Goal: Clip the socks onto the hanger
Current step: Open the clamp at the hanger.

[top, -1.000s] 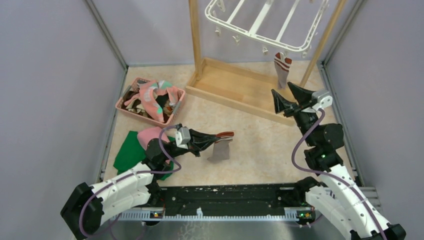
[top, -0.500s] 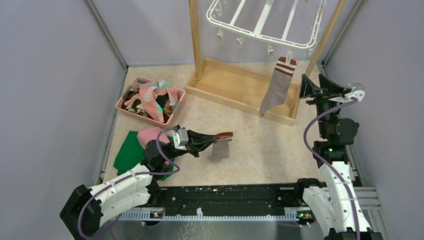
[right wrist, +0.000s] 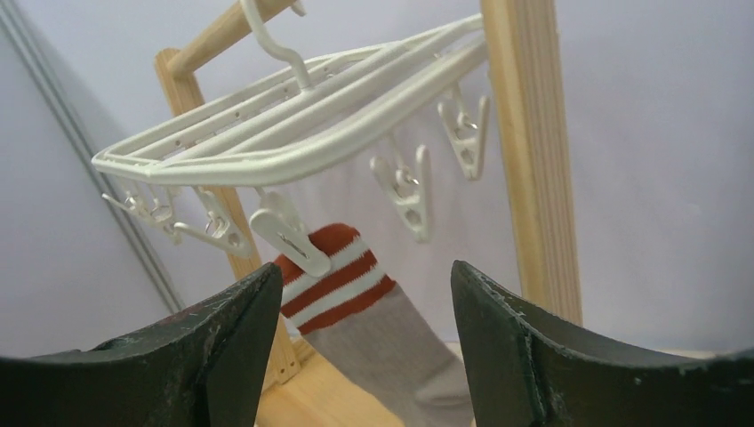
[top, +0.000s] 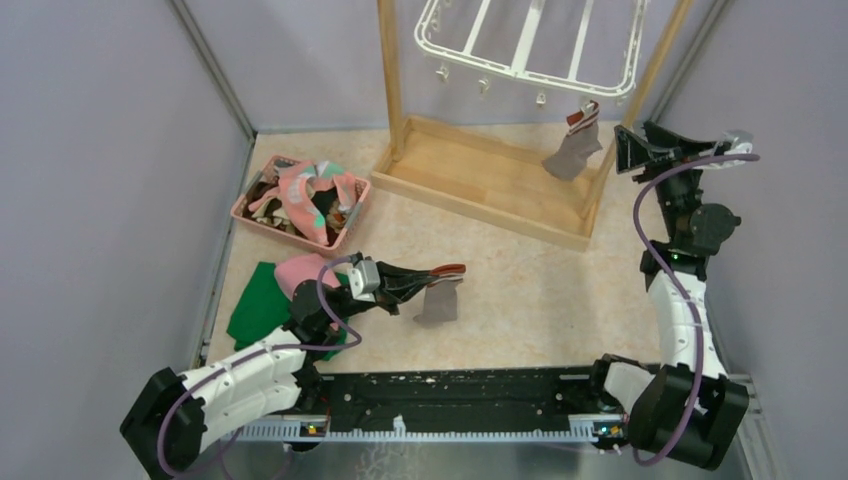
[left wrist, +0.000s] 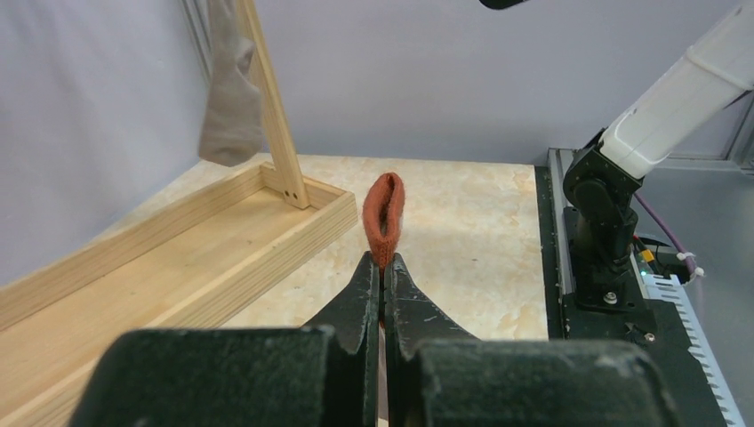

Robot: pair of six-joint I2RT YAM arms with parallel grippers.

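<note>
Hanging from a white clip (right wrist: 289, 236) on the hanger (right wrist: 293, 116), the hung sock (right wrist: 373, 329) sits just beyond the tips of the right pincer (right wrist: 364, 276), whose jaws stand spread with nothing between them. The red-and-white cuff is level with the tips, and the grey foot drops below them. The hanger's rim lies above and ahead of this pincer, inside the wooden stand (top: 480, 180). The left pincer (left wrist: 382, 267) is pressed together on the held sock (left wrist: 384, 213): the red cuff stands up past the tips and the grey foot dangles beneath them. Behind this pincer to its left lie a pink cloth (top: 300, 270) and a green cloth (top: 262, 300). Farther ahead on its left, a pink basket (top: 284, 230) holds more socks (top: 305, 195).
</note>
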